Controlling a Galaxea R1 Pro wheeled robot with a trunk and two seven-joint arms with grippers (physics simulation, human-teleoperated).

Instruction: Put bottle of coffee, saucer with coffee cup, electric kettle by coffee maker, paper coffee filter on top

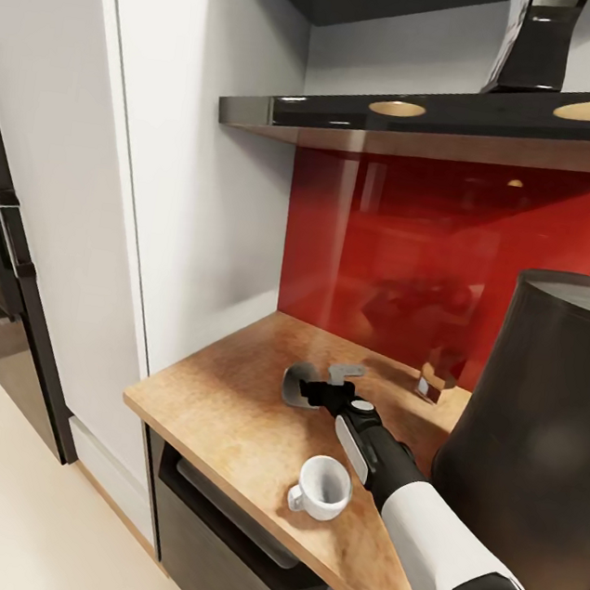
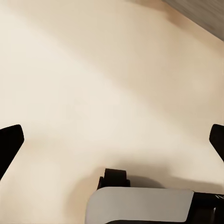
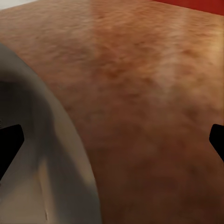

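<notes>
A wooden kitchen countertop [image 1: 223, 407] is stretching from a white cabinet wall toward a glossy red backsplash [image 1: 451, 251], under a dark range hood [image 1: 432, 117]. A small white coffee cup [image 1: 321, 488] is standing upright near the countertop's front edge, its mouth facing up and its handle pointing toward that edge. Farther back, toward the middle of the countertop, a grey saucer [image 1: 296, 384] is sitting tilted, its rim raised; it may be pinched at that rim, but the contact is hard to make out.

The right gripper [image 1: 314, 393] is reaching across the counter from the robot's side, its black fingers meeting the saucer. In the right wrist view the saucer's grey curved body [image 3: 51, 154] is looming close over the wood grain, and both fingertips [image 3: 10, 140] are sitting wide apart at the frame's sides.

A large dark rounded object [image 1: 538, 432], too close to identify, is blocking the right part of the countertop. A small brown bottle [image 1: 436, 376] is standing by the backsplash.

The left gripper [image 2: 112, 140] is hanging over pale floor [image 2: 93, 70], its jaws spread apart.
</notes>
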